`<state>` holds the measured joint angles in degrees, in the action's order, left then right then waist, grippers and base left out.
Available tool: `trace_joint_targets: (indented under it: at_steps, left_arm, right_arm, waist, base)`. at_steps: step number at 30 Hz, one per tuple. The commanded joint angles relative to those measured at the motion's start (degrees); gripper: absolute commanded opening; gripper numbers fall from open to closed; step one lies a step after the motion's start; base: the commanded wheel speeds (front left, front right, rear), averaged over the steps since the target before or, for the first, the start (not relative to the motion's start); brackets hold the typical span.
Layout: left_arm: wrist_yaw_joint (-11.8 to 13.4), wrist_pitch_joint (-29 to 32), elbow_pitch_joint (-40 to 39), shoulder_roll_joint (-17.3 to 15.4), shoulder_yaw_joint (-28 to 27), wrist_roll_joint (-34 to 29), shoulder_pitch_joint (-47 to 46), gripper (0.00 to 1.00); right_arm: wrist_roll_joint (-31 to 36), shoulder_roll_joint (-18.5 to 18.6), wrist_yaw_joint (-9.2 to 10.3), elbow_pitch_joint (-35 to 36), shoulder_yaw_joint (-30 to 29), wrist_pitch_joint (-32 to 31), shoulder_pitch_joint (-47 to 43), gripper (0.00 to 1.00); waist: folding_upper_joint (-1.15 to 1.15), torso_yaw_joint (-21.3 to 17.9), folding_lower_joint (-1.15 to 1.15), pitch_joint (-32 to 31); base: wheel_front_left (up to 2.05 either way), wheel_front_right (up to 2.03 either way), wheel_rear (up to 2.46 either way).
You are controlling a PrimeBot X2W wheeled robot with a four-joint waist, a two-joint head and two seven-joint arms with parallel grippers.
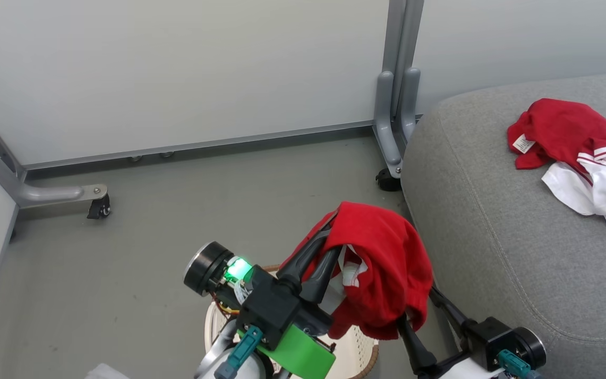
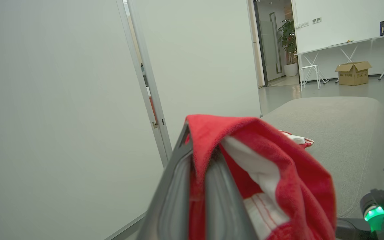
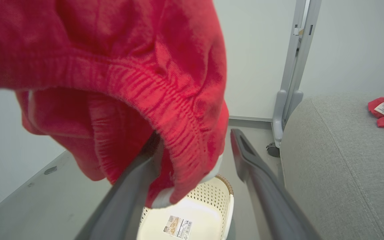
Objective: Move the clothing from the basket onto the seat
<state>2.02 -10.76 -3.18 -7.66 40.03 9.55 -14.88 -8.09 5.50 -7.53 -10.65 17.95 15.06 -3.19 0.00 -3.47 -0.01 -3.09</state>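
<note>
**Shorts clear of the basket, next stop the seat**

The shorts (image 1: 382, 273) are red w/ an elastic waist and a bit of white inside. They hang bunched off my left gripper (image 1: 329, 239), centre-low in the head view. My left fingers are clamped on a fold near the top, and the rest droops down and to the right.

Straight below, at the bottom edge of that frame, sits the basket (image 1: 360, 347). In the rt wrist view, the part of its bottom I can see has a sticker (image 3: 178, 226) and no cloth.

My right gripper (image 1: 426, 318), lower right, stands w/ its fingers spread wide and the waistband's edge between them. The hem droops across one finger; can't tell if it touches.

The seat (image 1: 492, 237) fills the right side of the head view, its rounded edge just beside the shorts. The jersey (image 1: 576, 142) lies crumpled on it, upper right.

By my reckoning this is the last garment, mid-carry, so the task is most of the way done. To do the step well:

- Keep the left clamp tight, swing right, and lift enough that the low hem clears the seat's edge instead of dragging up it.
- Hold the rt arm low and out of the way so the hem doesn't snag on that finger.
- Aim for bare cushion short of the jersey and well in from the curve — cloth let go on the rounded edge would prob slide to the floor.
- Lower till the fabric rests, then let go.
</note>
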Motion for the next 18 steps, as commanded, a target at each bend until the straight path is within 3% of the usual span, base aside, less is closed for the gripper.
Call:
trace_joint_targets:
  at_steps: [1, 2, 14, 15, 16, 18]
  left_arm:
    - [-0.1, 0.1, 0.0, -0.1, 0.0, -0.1, -1.1, 0.0]
    - [-0.2, 0.2, 0.1, -0.2, 0.1, -0.2, -1.2, 0.0]
    - [0.3, -0.4, 4.4, -1.7, -0.4, 0.1, -1.9, 0.0]
    - [0.4, -0.3, 4.7, -1.7, -0.5, 0.0, -1.9, 0.29]
    - [0.6, 0.0, 5.2, -1.8, -0.5, 0.0, -1.9, 1.0]
    - [0.7, 0.6, 6.0, -1.7, -0.5, 0.4, -1.8, 1.0]
  right_arm:
    - [-0.5, -0.1, 0.07, -0.1, 0.1, 0.2, 0.3, 0.56]
    - [-1.3, -0.1, 0.07, -0.9, 0.4, 0.2, -0.3, 0.0]
    - [-2.8, 0.0, 0.07, -1.1, -1.2, 0.2, -0.1, 0.0]
    - [-2.8, -0.1, 0.07, -1.0, -1.3, 0.2, -0.2, 0.0]
    - [-2.8, -0.1, 0.07, -0.9, -1.5, 0.2, -0.2, 0.0]
    - [-2.7, -0.1, 0.08, -0.8, -1.6, 0.2, -0.2, 0.0]
  waist:
    - [0.0, -0.1, 0.01, 0.1]
    - [0.0, -0.1, 0.01, 0.3]
    - [0.0, -1.2, 0.01, 2.0]
    - [0.0, -1.2, 0.01, 2.1]
    - [0.0, -1.2, 0.01, 2.2]
    - [0.0, -1.2, 0.01, 2.3]
  base:
    - [0.0, 0.0, 0.0]
    - [0.0, 0.0, 0.0]
    - [0.0, 0.0, 0.0]
    - [0.0, 0.0, 0.0]
    - [0.0, 0.0, 0.0]
    - [0.0, 0.0, 0.0]
